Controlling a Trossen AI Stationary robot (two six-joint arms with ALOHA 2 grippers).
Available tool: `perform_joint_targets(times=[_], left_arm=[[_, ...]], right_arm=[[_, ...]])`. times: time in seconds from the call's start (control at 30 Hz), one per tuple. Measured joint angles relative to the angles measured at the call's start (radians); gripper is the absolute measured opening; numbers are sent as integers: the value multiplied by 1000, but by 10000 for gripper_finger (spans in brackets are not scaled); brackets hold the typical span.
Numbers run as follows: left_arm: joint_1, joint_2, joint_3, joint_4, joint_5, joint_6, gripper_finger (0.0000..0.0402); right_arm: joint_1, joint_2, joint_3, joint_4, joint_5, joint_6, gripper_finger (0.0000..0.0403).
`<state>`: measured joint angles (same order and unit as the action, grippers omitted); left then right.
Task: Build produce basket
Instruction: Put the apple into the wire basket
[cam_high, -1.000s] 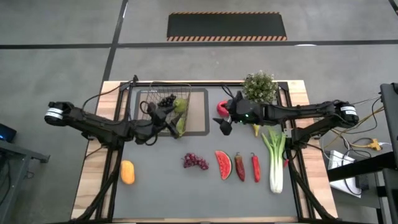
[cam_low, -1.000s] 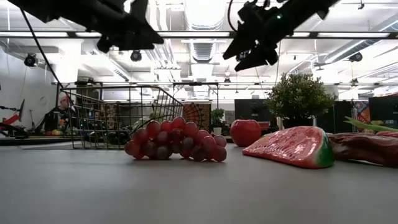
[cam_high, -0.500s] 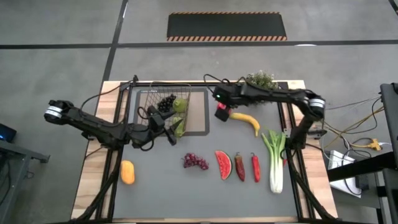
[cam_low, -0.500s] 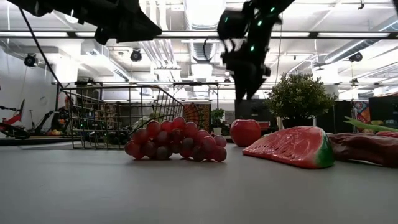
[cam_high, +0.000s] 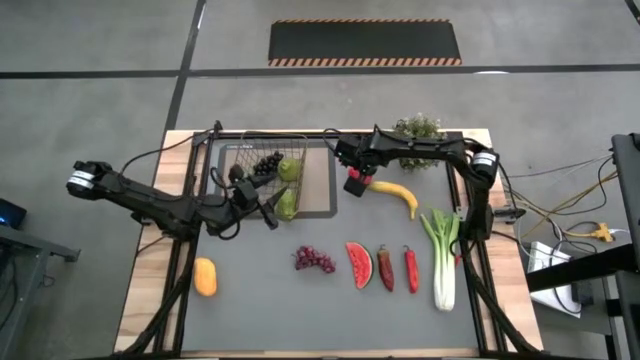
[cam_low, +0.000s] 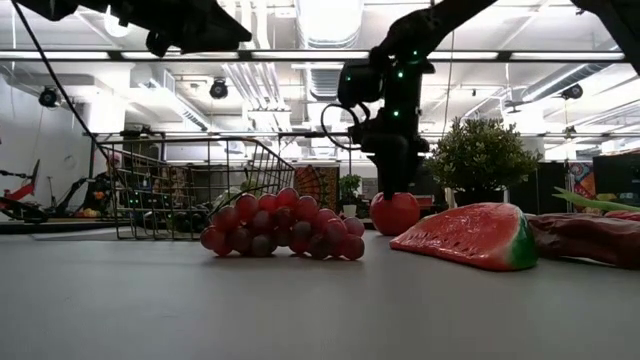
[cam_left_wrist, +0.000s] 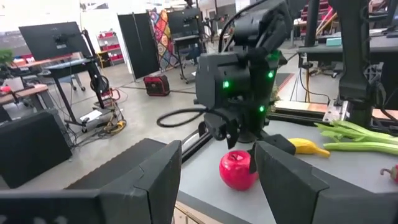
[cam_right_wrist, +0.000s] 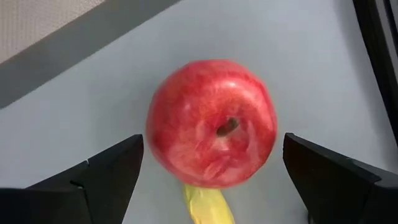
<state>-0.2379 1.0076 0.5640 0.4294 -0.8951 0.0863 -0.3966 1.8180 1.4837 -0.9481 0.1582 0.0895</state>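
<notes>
Right gripper (cam_right_wrist: 208, 171) hangs wide open straight over the apple (cam_right_wrist: 211, 121), so next move looks like drop, clamp, carry to basket (cam_high: 262, 160); left gripper (cam_left_wrist: 214, 180) part-open, empty.

I see a tan mat (cam_high: 318, 180) on the grey table (cam_high: 260, 310), a potted plant (cam_high: 418, 130) to the mat's right at the far edge. A striped floor mat (cam_high: 365, 42) lies beyond. Person (cam_low: 103, 185) seated far behind.
</notes>
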Motion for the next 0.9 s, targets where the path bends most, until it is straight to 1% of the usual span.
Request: perform_joint_targets(times=[0.4, 0.47, 0.63, 0.7, 0.77, 0.9], left_arm=[[0, -44, -7, -3, 0, 57, 187], [0, -44, -8, -7, 0, 60, 187], [0, -45, -8, -6, 0, 79, 187], [0, -47, -8, -6, -1, 81, 187], [0, -51, -8, -4, -2, 81, 187], [0, -67, -8, -1, -2, 110, 187]], right_arm=[[-1, 42, -3, 64, 3, 0, 365], [-1, 42, -4, 71, 3, -1, 354], [-1, 41, -5, 72, 2, 6, 303], [-1, 41, -5, 72, 2, 7, 289], [-1, 41, -5, 72, 2, 7, 284], [-1, 37, -6, 71, 1, 6, 287]])
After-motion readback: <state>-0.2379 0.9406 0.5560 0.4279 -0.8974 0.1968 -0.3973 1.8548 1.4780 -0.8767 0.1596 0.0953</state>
